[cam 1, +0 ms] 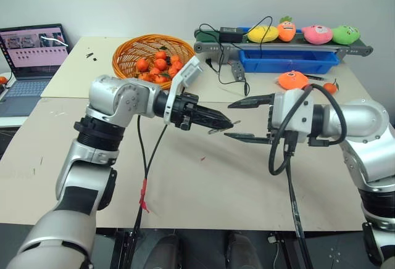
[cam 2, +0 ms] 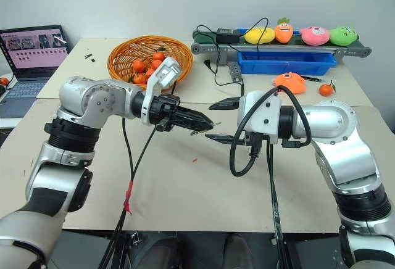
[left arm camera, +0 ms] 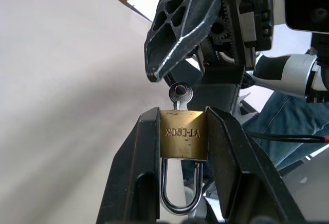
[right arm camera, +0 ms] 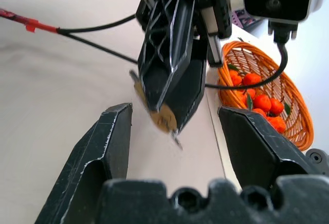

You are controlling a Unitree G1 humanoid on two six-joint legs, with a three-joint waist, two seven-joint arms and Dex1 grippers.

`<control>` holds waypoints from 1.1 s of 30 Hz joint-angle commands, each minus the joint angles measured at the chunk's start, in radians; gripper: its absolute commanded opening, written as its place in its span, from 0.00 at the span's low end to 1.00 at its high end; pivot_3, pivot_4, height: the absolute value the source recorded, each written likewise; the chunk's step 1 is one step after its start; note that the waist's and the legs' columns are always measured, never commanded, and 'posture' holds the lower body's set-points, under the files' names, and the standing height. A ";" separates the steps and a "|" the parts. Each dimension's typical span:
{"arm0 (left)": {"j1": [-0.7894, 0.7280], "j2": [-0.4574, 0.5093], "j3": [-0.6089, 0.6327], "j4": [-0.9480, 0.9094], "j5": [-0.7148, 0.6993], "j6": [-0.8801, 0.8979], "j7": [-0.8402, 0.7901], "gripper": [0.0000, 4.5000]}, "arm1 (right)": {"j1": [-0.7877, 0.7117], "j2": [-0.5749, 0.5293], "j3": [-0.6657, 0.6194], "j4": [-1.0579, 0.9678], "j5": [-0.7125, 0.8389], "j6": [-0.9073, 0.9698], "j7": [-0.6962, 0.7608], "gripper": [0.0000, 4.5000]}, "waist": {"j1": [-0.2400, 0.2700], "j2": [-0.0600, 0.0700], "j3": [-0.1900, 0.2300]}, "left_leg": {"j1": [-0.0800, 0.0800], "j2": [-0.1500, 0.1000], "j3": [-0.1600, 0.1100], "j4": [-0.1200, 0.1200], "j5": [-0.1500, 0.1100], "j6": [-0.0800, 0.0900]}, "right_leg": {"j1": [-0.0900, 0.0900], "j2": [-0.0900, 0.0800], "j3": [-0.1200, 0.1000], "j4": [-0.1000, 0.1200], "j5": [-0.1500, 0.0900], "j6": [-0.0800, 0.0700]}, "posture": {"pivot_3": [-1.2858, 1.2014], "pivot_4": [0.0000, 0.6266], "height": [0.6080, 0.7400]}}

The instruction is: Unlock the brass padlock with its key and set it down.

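Two grippers: left [left arm camera: 182, 147] pinches brass padlock [left arm camera: 183, 134] (key [left arm camera: 180, 93] inserted); right [cam 1: 247, 120] jaws wide.

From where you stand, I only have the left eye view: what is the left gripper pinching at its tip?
Observer: The brass padlock, clamped by its sides in the left gripper.
Operator: Is the key in it?
Observer: Yes, the key sticks out of the body's end, shackle pointing back toward the wrist.
Operator: Has the right gripper got the key?
Observer: No. The right gripper has its jaws open on either side of the lock, not touching it.
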 commanded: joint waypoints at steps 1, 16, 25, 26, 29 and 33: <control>-0.048 0.016 -0.034 0.003 0.003 -0.035 -0.077 0.18 | -0.013 0.008 -0.028 -0.038 0.027 0.002 -0.015 0.70 | 0.000 0.000 0.000 | 0.000 0.000 0.000 0.000 0.000 0.000 | 0.000 0.000 0.000 0.000 0.000 0.000 | 0.52 0.24 1.00; -0.149 -0.003 -0.149 0.182 0.113 -0.195 -0.284 0.18 | -0.006 0.018 -0.027 -0.103 0.073 0.075 -0.029 0.70 | 0.001 0.000 0.000 | -0.001 0.000 0.000 0.000 0.000 0.001 | 0.000 0.000 0.000 0.000 0.000 0.000 | 0.52 0.24 1.00; -0.142 -0.008 -0.151 0.165 0.109 -0.188 -0.287 0.18 | -0.001 0.019 -0.023 -0.114 0.076 0.082 -0.041 0.70 | 0.001 0.000 0.000 | -0.001 0.000 0.000 0.000 -0.001 0.001 | 0.000 0.000 0.000 0.000 0.000 0.000 | 0.52 0.24 1.00; -0.141 -0.009 -0.151 0.162 0.109 -0.185 -0.287 0.18 | -0.001 0.019 -0.022 -0.112 0.075 0.080 -0.041 0.70 | 0.001 0.000 0.000 | -0.001 0.000 0.000 0.000 -0.001 0.001 | 0.000 0.000 0.000 0.000 0.000 0.000 | 0.52 0.24 1.00; -0.139 -0.012 -0.150 0.156 0.108 -0.176 -0.287 0.18 | 0.000 0.019 -0.018 -0.106 0.069 0.070 -0.039 0.70 | 0.001 0.000 0.000 | -0.001 0.000 0.000 0.000 -0.001 0.001 | 0.000 0.000 0.000 0.000 0.000 0.000 | 0.52 0.24 1.00; -0.133 -0.014 -0.156 0.140 0.107 -0.166 -0.287 0.18 | 0.006 0.022 -0.011 -0.095 0.055 0.051 -0.036 0.70 | 0.001 0.000 0.000 | -0.001 0.000 0.000 0.000 -0.001 0.001 | 0.000 0.000 0.000 0.000 0.000 0.000 | 0.52 0.24 1.00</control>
